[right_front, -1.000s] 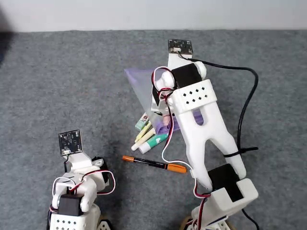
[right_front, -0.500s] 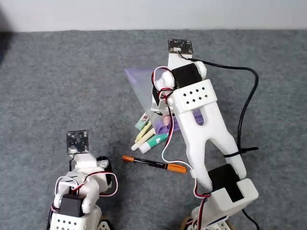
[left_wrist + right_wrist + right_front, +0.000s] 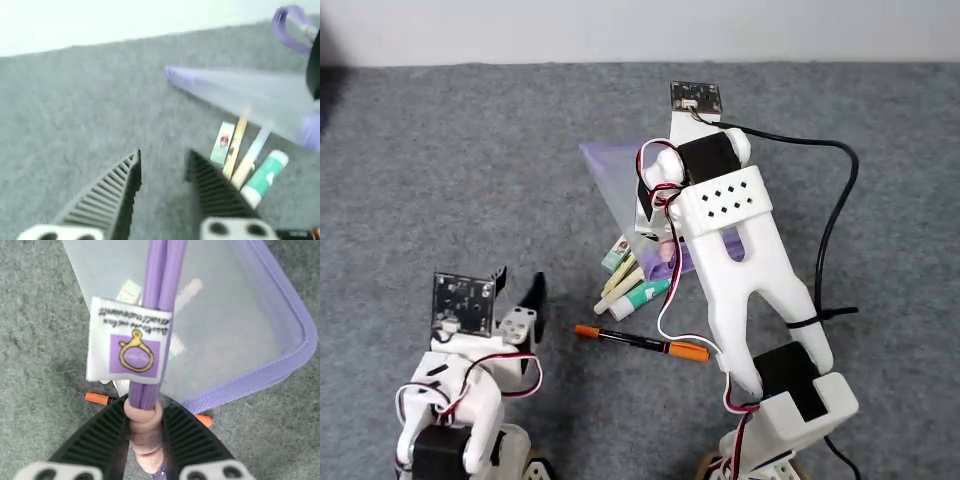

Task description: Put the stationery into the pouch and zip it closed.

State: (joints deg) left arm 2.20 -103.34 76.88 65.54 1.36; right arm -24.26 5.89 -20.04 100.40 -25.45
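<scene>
The translucent purple pouch (image 3: 618, 176) hangs tilted, held up by its purple strap (image 3: 159, 300). My right gripper (image 3: 144, 416) is shut on that strap, just below a white tag (image 3: 131, 347). Several stationery pieces (image 3: 630, 280) lie at the pouch's lower end: a green-labelled piece (image 3: 222, 142), a pencil (image 3: 235, 150) and a green-and-white tube (image 3: 265, 177). An orange pen (image 3: 640, 342) lies on the mat below them. My left gripper (image 3: 517, 286) stands open near the table's front left, apart from everything, with nothing between its black fingers (image 3: 125, 185).
A grey felt mat (image 3: 440, 180) covers the table, with a white wall along the far edge. A black cable (image 3: 840, 210) loops off the right arm. Bare mat lies between my left gripper and the stationery.
My left arm has tipped forward and its open fingers have come into the high view. The right arm, pouch and pen have not moved.
</scene>
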